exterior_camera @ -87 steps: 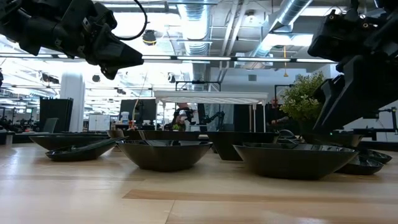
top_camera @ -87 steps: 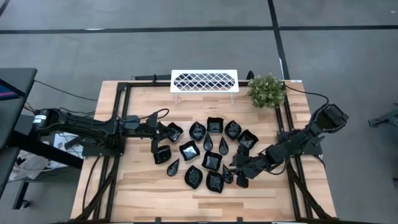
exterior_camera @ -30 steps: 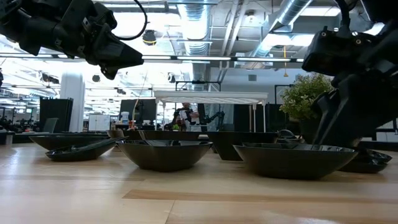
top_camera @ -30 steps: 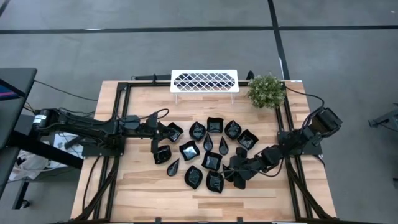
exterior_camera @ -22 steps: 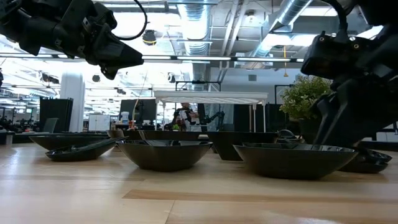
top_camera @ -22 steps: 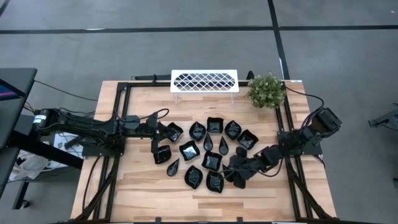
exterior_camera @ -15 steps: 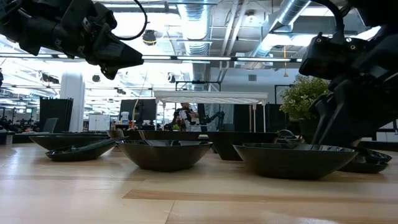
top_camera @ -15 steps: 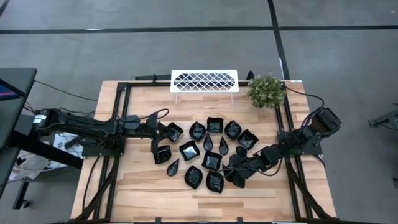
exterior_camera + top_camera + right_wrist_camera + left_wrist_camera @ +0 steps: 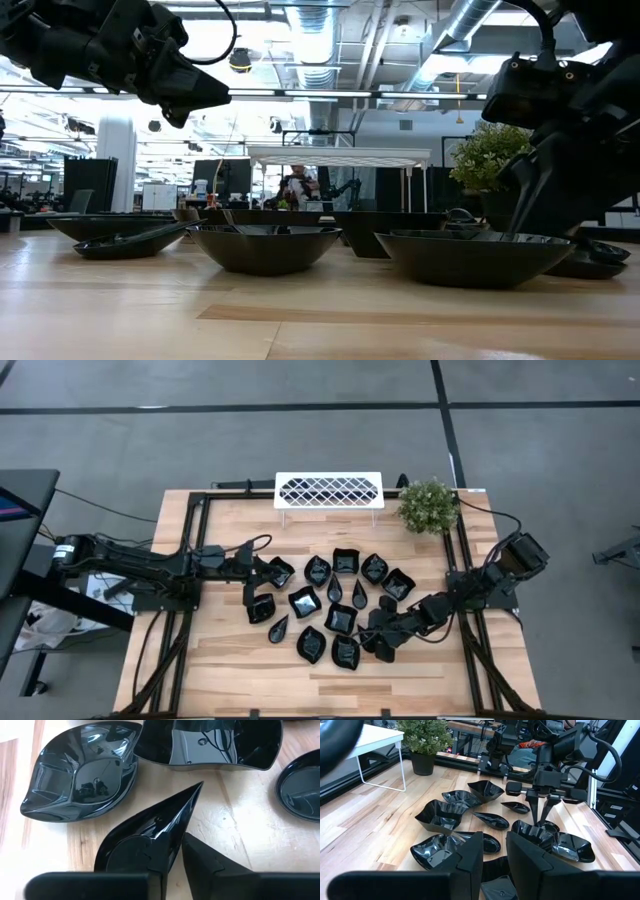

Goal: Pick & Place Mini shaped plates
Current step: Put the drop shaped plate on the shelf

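Right wrist view: the right gripper (image 9: 175,842) is down on a teardrop plate (image 9: 150,827), one finger over the bowl and the other outside the wall. The two are drawn close, so I judge them clamped on that rim. The plate's long axis runs slantwise away from the gripper, with its pointed tip toward a square plate (image 9: 210,745) and nearly touching it. A leaf plate (image 9: 80,775) lies just beside it.

High view: the mini shaped plates (image 9: 341,620) lie clustered at the table's middle, between the two arms. The right gripper (image 9: 375,638) works the cluster's right edge and is the arm on this piece. The left gripper (image 9: 255,600) hangs over the cluster's left edge; in the left wrist view its fingers (image 9: 470,855) stand parted with nothing between them. Behind the cluster, well apart from it, are a white lattice rack (image 9: 328,490) and a potted plant (image 9: 428,505).

As I judge it, the coming lift turns on clearing that tip from the square plate. I can read no brand, label or writing on any piece.
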